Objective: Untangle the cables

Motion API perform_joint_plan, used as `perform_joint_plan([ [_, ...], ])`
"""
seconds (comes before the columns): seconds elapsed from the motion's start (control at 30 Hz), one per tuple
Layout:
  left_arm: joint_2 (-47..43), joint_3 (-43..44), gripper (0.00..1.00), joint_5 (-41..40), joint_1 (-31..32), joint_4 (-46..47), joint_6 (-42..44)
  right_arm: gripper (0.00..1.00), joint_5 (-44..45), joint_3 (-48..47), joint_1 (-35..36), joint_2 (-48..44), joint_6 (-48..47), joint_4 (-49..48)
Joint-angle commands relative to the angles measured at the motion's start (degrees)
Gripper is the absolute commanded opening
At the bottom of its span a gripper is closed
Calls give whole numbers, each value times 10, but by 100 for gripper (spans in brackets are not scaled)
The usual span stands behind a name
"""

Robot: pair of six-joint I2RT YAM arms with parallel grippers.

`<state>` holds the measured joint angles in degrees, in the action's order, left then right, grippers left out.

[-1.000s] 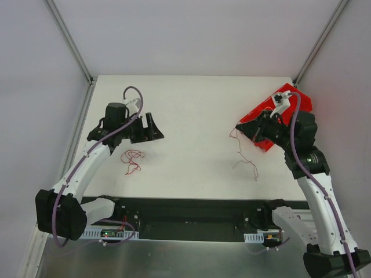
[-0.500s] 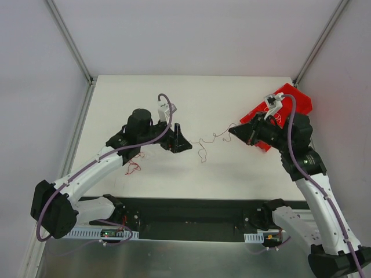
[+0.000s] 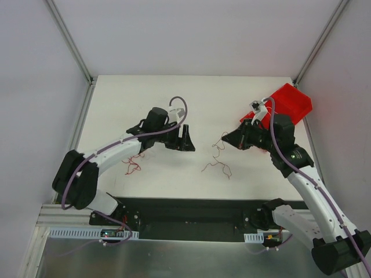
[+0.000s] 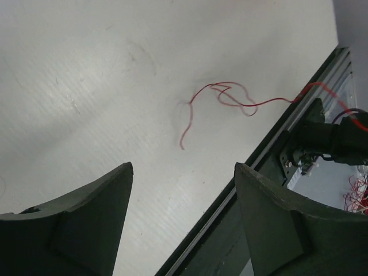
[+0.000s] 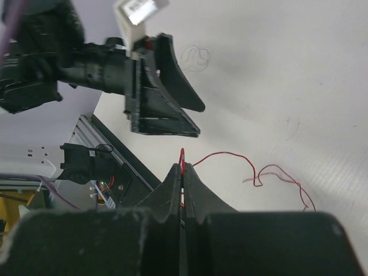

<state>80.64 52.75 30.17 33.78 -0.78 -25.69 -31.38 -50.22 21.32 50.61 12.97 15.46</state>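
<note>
My right gripper (image 3: 228, 141) is shut on a thin red cable (image 3: 217, 164). The cable hangs from its tips and trails in squiggles onto the white table (image 3: 174, 98). In the right wrist view the cable is pinched between the closed fingertips (image 5: 182, 168) and runs off to the right (image 5: 253, 172). My left gripper (image 3: 186, 139) is open and empty, just left of the right one; its fingers (image 5: 167, 109) show there too. The left wrist view shows open jaws (image 4: 183, 168) with the red cable (image 4: 221, 98) on the table beyond. A second small red tangle (image 3: 133, 161) lies under the left arm.
A red bin (image 3: 288, 103) sits at the table's right edge behind the right arm. The black base rail (image 3: 185, 217) runs along the near table edge and shows in the left wrist view (image 4: 270, 167). Grey walls and frame posts enclose the table.
The right gripper carried the cable from the bin leftward. Half a second ago the cable stretched towards the left gripper; now it droops from the right gripper onto the table. The left arm swung right.
</note>
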Motion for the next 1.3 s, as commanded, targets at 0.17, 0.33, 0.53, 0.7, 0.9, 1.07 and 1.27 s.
perform_joint_plan([
  [0.17, 139, 69, 70, 74, 30, 6, -11, 0, -3, -8, 2, -32, -20, -10],
  [0.33, 181, 62, 71, 98, 57, 66, -23, 0, -8, -15, 3, -35, -21, -10],
  [0.53, 245, 94, 68, 90, 83, 74, -15, 0, -18, -19, 3, -38, -17, -16],
  [0.7, 282, 117, 61, 81, 113, 75, -10, 0, -19, -25, 2, -44, -14, -18],
  [0.9, 310, 133, 48, 46, 130, 77, -16, 0, -22, -32, 3, -46, -6, -18],
  [1.07, 311, 126, 29, 6, 134, 64, -16, 0, 7, -43, 2, -63, -8, -2],
  [1.27, 288, 83, 0, -102, 131, 11, 0, 0, 83, -87, 3, -100, -13, 40],
])
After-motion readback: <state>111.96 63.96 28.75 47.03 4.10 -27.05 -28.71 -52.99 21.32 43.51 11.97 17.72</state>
